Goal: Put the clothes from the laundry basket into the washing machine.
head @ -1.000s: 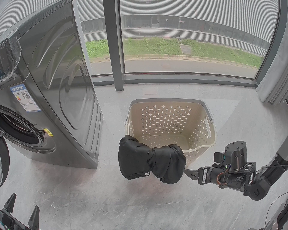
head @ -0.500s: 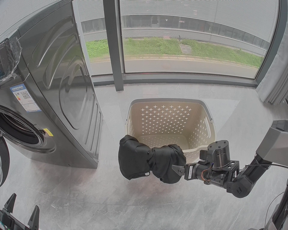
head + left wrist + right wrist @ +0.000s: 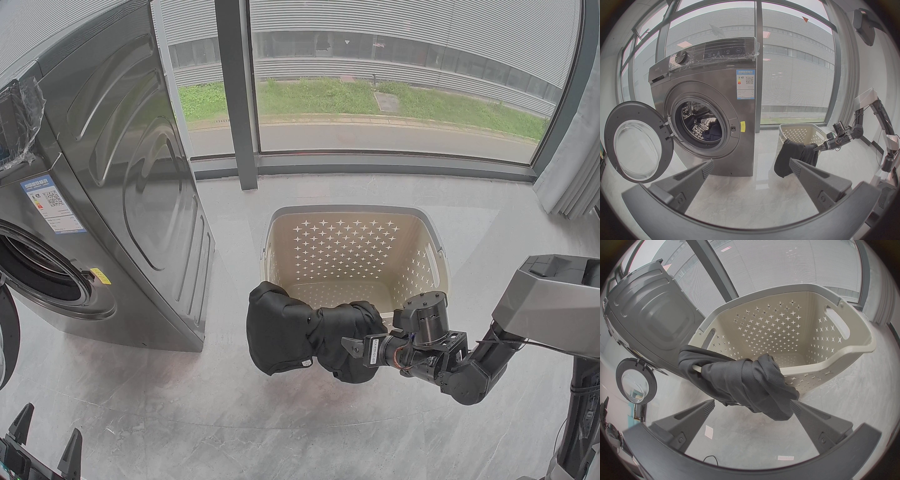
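Grey floor (image 3: 250, 419) carries the laundry basket (image 3: 356, 210) beside the washing machine (image 3: 125, 187), whose door (image 3: 637, 140) stands open. You have a black garment (image 3: 294, 334) draped over the basket's near rim. Your right claw (image 3: 347, 347) is spread wide just at it; your left claw (image 3: 750, 165) hangs open too.

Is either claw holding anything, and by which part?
Nothing is held. The right gripper is open at the black garment draped over the laundry basket; the left gripper is open too.

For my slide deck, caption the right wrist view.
Right gripper, fingers open, facing the dark garment draped over the laundry basket rim.
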Motion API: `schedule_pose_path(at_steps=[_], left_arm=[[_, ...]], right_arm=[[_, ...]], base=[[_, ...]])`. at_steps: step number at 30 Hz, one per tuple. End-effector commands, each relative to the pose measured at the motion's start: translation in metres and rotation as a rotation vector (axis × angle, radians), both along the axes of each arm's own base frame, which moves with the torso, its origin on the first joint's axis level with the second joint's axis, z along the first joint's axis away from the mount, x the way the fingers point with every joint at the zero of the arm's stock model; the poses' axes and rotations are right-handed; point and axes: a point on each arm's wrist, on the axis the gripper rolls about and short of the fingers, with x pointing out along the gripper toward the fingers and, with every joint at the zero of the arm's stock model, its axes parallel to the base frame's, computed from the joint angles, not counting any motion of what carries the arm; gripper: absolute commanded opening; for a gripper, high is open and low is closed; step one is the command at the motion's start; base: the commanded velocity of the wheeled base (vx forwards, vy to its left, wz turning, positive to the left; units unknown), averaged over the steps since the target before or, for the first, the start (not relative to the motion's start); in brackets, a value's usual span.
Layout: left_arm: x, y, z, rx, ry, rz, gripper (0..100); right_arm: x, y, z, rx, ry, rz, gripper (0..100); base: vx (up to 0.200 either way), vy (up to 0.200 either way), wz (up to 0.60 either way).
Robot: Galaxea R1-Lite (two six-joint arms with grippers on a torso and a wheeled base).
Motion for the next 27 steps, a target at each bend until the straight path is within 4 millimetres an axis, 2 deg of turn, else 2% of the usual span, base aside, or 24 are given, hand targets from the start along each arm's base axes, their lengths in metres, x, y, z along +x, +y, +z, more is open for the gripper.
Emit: schedule_pose_path(at_steps=[1, 11, 21, 22, 27], left_arm=[[0.000, 0.000, -0.005, 0.000, 0.003, 0.001, 100], [0.000, 0.000, -0.005, -0.001, 0.003, 0.001, 100], [0.000, 0.000, -0.005, -0.001, 0.004, -0.002, 100], [0.000, 0.000, -0.005, -0.001, 0.004, -0.002, 100], [0.000, 0.000, -0.005, -0.001, 0.004, -0.002, 100]], right_arm=[[0.009, 0.006, -0.011, -0.002, 0.006, 0.000, 100], [0.023, 0.020, -0.024, 0.003, -0.005, 0.010, 100], [0.035, 0.026, -0.022, 0.034, -0.058, 0.007, 100], [0.036, 0.026, -0.023, 0.034, -0.060, 0.009, 0], [0.035, 0.029, -0.022, 0.040, -0.075, 0.015, 0]], base=[[0.000, 0.000, 0.00], [0.000, 0.000, 0.00], [0.000, 0.000, 0.00], [0.000, 0.000, 0.00], [0.000, 0.000, 0.00]])
